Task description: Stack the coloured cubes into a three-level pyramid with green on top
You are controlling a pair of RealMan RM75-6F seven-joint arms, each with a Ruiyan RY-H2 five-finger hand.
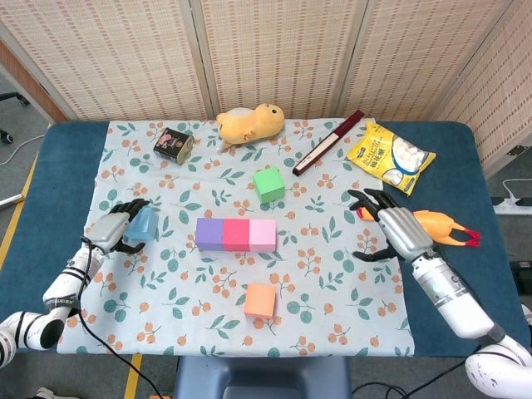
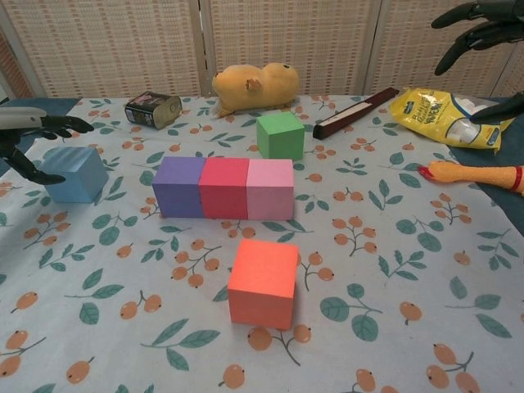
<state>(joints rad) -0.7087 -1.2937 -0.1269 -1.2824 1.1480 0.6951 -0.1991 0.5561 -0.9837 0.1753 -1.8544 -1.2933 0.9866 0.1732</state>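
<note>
The left hand (image 1: 116,229) hovered open beside the blue cube (image 1: 145,224), apparently to lift it onto the purple, red and pink row (image 1: 237,233) lying well beside them. The right hand (image 1: 392,229) hung released, fingers spread, away from the green cube (image 1: 268,184).

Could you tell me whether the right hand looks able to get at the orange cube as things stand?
Probably yes: the right hand is open, and nothing stands between it and the orange cube.

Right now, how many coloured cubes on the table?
6. Purple cube, red cube and pink cube in a touching row; green cube behind it; orange cube in front; blue cube at the left hand.
</note>
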